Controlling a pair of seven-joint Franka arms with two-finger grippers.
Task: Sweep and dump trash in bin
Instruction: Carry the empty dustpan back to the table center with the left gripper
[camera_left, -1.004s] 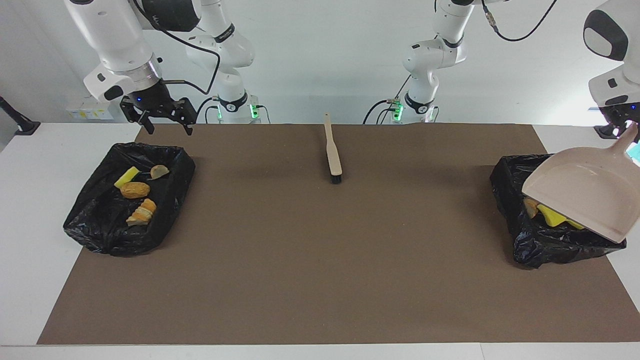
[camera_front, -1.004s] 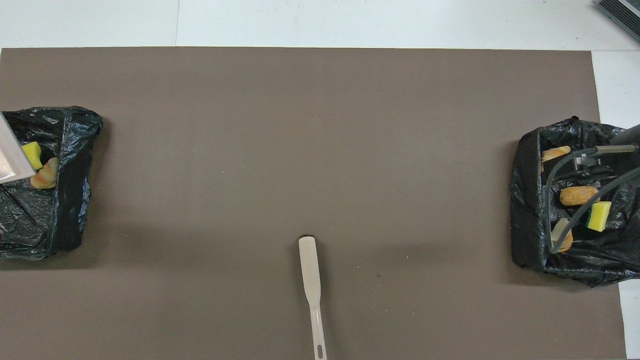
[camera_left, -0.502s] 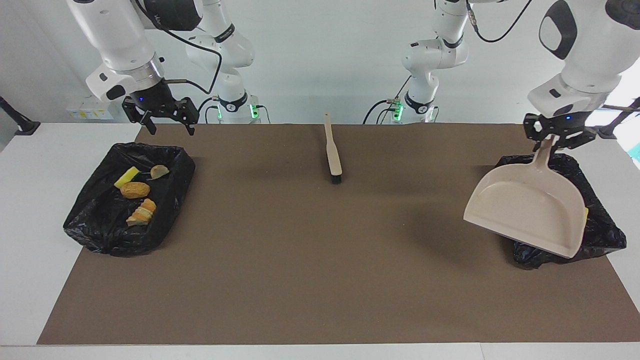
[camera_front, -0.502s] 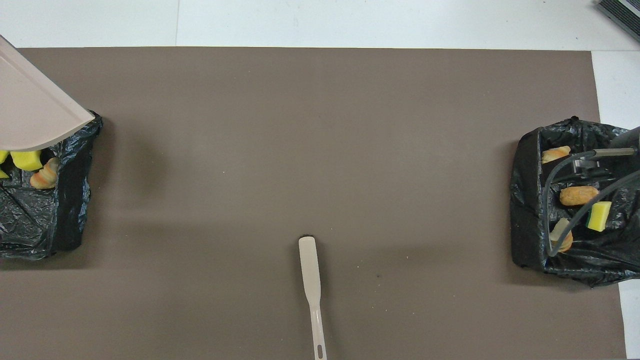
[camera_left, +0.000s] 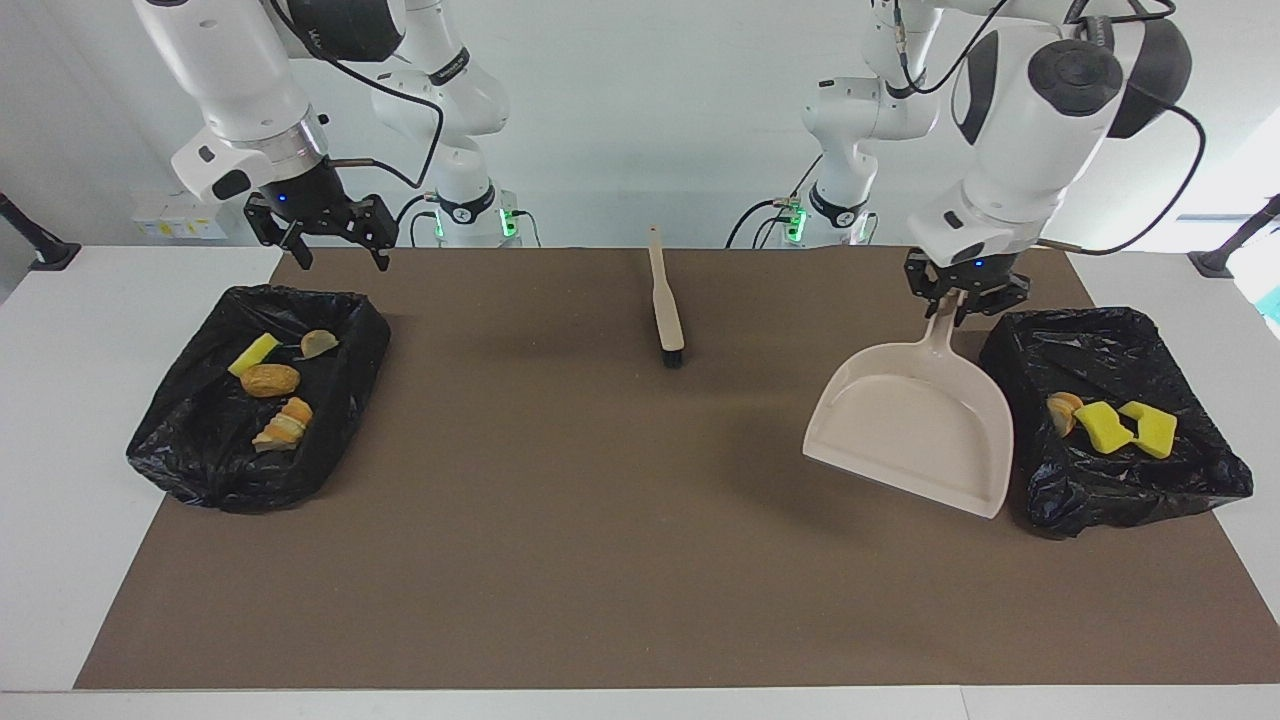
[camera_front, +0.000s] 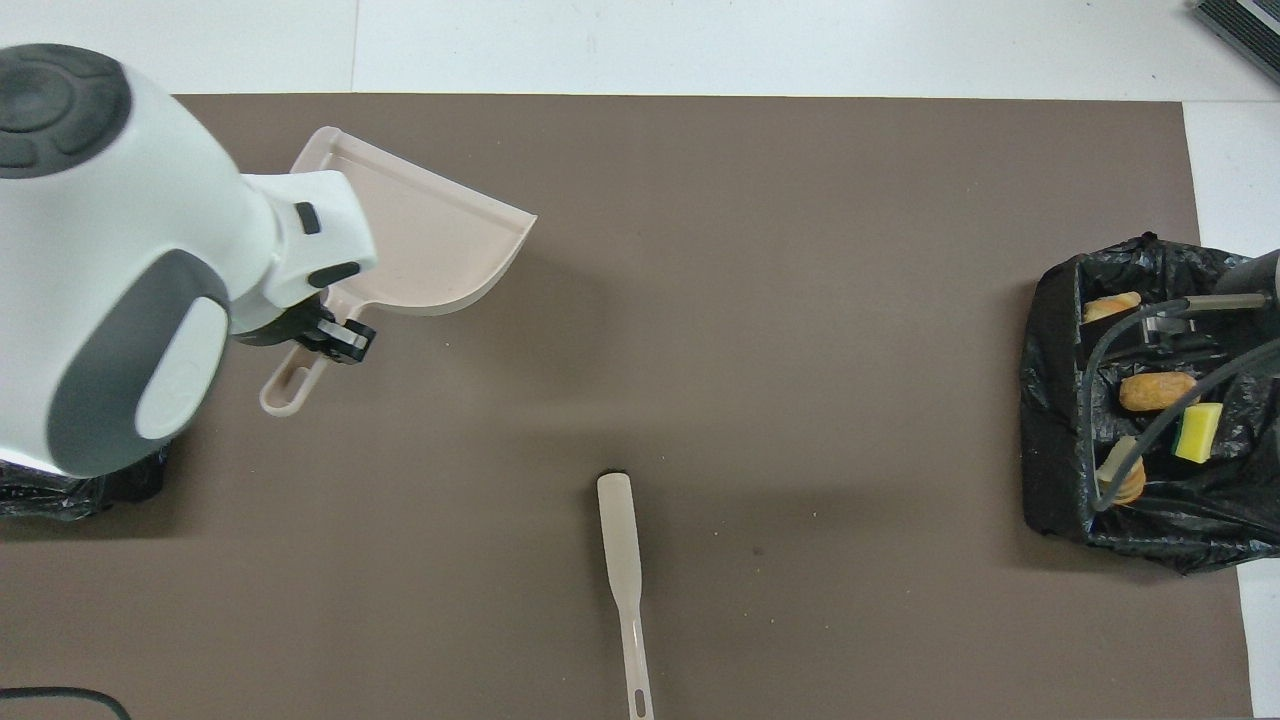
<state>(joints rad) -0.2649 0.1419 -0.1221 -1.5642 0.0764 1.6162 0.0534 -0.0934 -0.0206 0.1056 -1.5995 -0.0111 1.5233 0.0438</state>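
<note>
The trash (camera_left: 1110, 425) lies in the black-lined bin (camera_left: 1094, 399) at my left arm's end of the table: yellow sponge pieces and a bread chunk, touching one another on the liner. More of it — bread chunks (camera_left: 270, 380) and a sponge piece — sits in the other bin (camera_left: 340, 310) at my right arm's end. I judge all of it light and soft, the sponge springy and the bread crumbly, so none of it would pinch cleanly; it is better pushed and carried than gripped.

That is why I hold the beige dustpan (camera_left: 915, 425) instead. It looks stiff, light and smooth, and I have taken it by the thin handle, the one part narrow enough for my fingers. My left gripper (camera_left: 965, 305) is clamped tight on that handle, with the pan hanging below it, mouth tilted down over the brown mat (camera_left: 600, 560) just beside the bin. The pan looks empty, so the trash now lies beside my left hand and lower, in the bin and apart from the pan.

My right gripper (camera_left: 330, 235) waits over the rim of its own bin, fingers spread wide, holding nothing. The brush (camera_left: 665, 305) lies on the mat midway between the bins, untouched.
</note>
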